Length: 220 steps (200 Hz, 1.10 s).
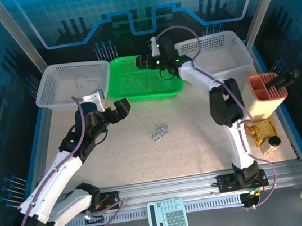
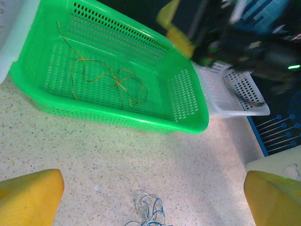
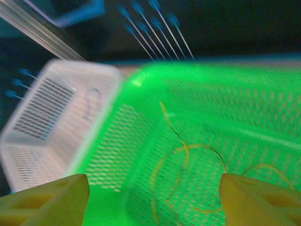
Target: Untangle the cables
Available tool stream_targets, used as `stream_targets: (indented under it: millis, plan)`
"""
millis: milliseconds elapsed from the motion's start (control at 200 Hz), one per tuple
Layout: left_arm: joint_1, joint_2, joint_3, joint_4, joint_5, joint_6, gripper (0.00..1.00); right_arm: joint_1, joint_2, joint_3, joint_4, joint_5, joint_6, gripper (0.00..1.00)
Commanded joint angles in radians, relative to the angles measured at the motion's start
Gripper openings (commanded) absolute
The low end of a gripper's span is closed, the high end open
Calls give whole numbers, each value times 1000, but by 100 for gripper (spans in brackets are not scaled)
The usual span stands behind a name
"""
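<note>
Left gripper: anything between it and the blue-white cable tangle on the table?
Nothing: the stretch of table from the left gripper to the cable tangle is bare, as the top external view shows.

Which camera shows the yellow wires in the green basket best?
Left wrist: the yellow wires lie whole and sharp in the green basket. Right wrist shows them blurred and cut off; top external, as faint lines.

A robot lab cell. Left arm (image 1: 61,160) and right arm (image 1: 234,132) are bolted to a near aluminium rail (image 1: 173,186); blue circuit-print panels (image 1: 67,12) wall the speckled table (image 1: 196,146).
</note>
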<state>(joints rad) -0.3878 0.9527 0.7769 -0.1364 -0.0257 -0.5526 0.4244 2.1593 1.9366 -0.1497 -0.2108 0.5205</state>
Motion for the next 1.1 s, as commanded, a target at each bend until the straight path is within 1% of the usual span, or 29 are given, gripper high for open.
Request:
stream_targets:
  millis: [0, 100, 265, 420, 580, 710, 860, 1095]
  plan:
    - [9, -4, 54, -46, 27, -20, 99, -7, -196, -78, 41, -5, -39, 74]
    - [10, -10, 74, -87, 45, -10, 99, -7, -322, -202, 58, -10, -32, 73]
    - [13, 15, 102, -176, 100, -3, 99, 16, -522, -446, 66, 22, -27, 72]
    - [15, 3, 50, -178, 141, -35, 99, 73, -683, -668, 35, 83, -36, 70]
    - [16, -38, -2, -191, 151, -50, 99, 135, -801, -860, 1, 158, -35, 69]
    - [18, -64, -14, -208, 152, -35, 99, 157, -842, -982, -6, 193, -9, 67]
    - [19, -68, -11, -198, 144, -37, 99, 188, -846, -1080, -2, 204, 21, 65]
    - [19, -9, -1, -146, 189, -65, 99, 263, -791, -1121, -13, 237, 53, 62]
